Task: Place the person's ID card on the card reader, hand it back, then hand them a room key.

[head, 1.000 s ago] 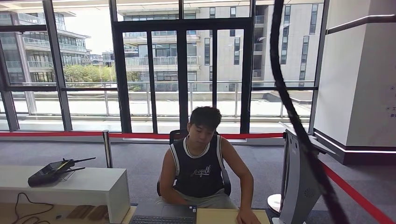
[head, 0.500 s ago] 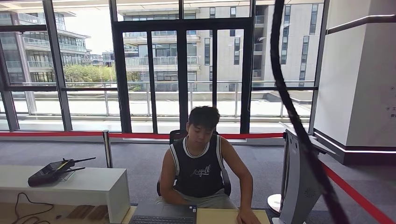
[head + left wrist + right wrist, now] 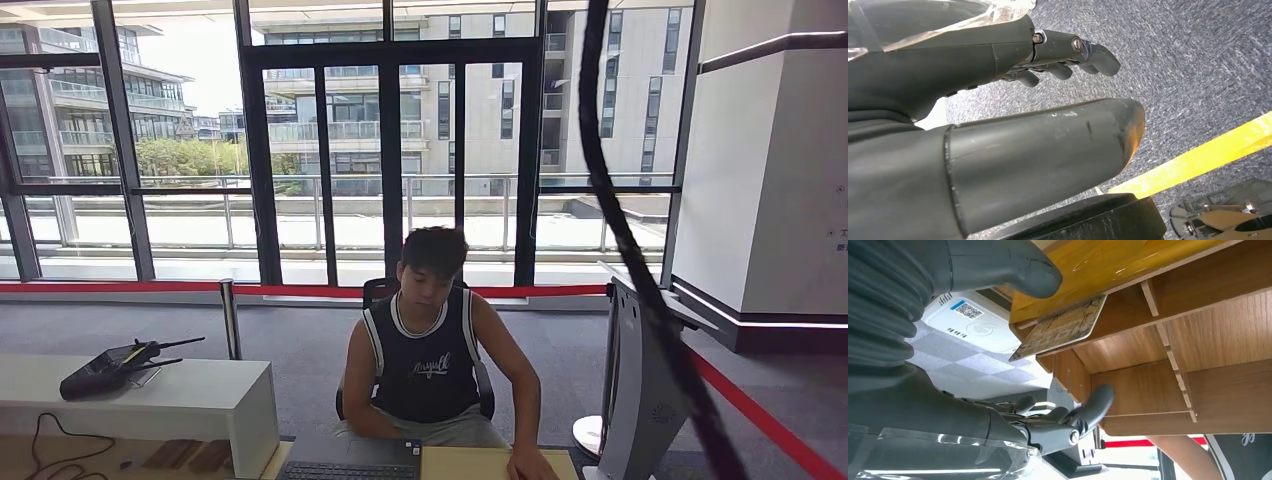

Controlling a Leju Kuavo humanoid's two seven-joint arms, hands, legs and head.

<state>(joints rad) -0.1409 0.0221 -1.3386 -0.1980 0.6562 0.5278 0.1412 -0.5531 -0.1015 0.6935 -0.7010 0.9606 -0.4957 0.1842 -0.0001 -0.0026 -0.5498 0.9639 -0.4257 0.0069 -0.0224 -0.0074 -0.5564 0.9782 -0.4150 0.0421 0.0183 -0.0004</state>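
- A glass-walled lobby; a person (image 3: 425, 345) sits behind a wooden desk (image 3: 480, 463), one hand on it.
- The right hand (image 3: 998, 340) holds nothing, fingers (image 3: 1093, 407) spread apart; a patterned card (image 3: 1060, 327) lies between thumb and fingers, touching neither, at the wooden rack (image 3: 1168, 340).
- A white card reader (image 3: 970, 325) lies beyond the thumb.
- The left hand (image 3: 1013, 100) hangs over grey carpet (image 3: 1198, 65), fingers apart and empty.

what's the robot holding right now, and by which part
Nothing. The right hand is open near a card sticking out of the wooden rack; the left hand hangs empty above the floor.
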